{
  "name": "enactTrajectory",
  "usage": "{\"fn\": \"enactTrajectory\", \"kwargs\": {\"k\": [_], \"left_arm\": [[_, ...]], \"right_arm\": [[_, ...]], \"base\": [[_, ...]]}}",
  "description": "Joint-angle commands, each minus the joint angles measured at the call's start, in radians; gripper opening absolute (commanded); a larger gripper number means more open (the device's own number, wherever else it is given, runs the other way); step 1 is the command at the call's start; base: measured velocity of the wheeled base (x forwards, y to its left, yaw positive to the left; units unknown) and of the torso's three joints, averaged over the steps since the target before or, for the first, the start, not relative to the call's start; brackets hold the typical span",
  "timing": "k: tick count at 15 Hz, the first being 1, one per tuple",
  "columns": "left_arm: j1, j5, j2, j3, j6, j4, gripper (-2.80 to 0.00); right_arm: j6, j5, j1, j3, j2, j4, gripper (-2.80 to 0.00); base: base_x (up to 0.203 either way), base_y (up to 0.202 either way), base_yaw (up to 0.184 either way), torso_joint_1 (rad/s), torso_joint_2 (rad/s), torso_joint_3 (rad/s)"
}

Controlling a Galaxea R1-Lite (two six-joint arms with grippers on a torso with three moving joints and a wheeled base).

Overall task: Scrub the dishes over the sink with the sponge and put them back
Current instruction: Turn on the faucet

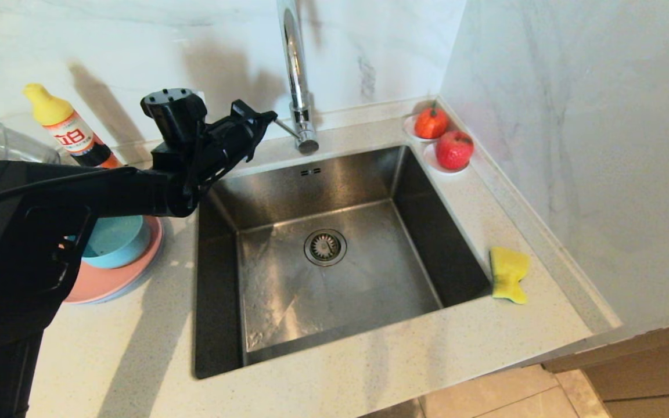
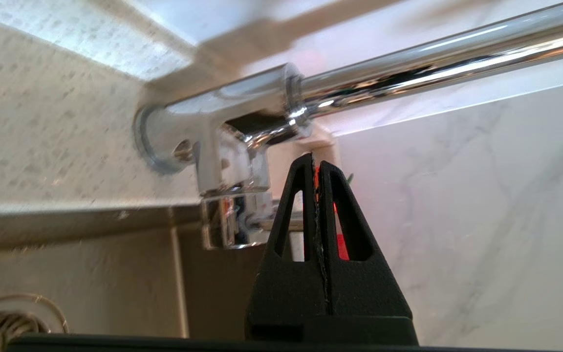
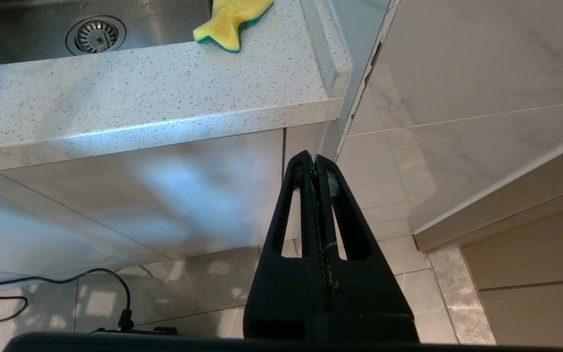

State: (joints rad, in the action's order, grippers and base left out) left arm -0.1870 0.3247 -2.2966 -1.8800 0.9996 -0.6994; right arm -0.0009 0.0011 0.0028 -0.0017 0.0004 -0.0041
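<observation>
While the left gripper (image 1: 265, 119) is raised at the back left corner of the sink (image 1: 323, 325), its fingers are pressed together on nothing, the tips just beside the faucet (image 1: 297, 75) lever. The sponge (image 1: 509, 274) lies on the counter (image 1: 137, 348) at the sink's right rim, well apart from that gripper. The bowl (image 1: 117, 241) sits on the pink plate (image 1: 102, 281) left of the sink, beneath the arm. The right gripper (image 3: 315, 161), likewise pressed together and empty, is held above and just past the counter's front edge.
</observation>
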Motion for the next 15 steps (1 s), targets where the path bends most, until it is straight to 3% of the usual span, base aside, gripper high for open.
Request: {"fn": "enactTrajectory", "kwargs": {"k": [1, 15], "left_arm": [[0.001, 0.004, -0.001, -0.001, 0.007, -0.034, -2.8], [-0.028, -0.022, -0.04, 0.0, -0.021, -0.057, -2.8]], "right_arm": [[-0.001, 0.0, 0.0, 0.0, 0.0, -0.001, -2.8], [-0.001, 0.0, 0.0, 0.0, 0.0, -0.001, -2.8]], "base": [[0.0, 0.0, 0.0, 0.0, 0.0, 0.0], [0.0, 0.0, 0.0, 0.0, 0.0, 0.0]]}}
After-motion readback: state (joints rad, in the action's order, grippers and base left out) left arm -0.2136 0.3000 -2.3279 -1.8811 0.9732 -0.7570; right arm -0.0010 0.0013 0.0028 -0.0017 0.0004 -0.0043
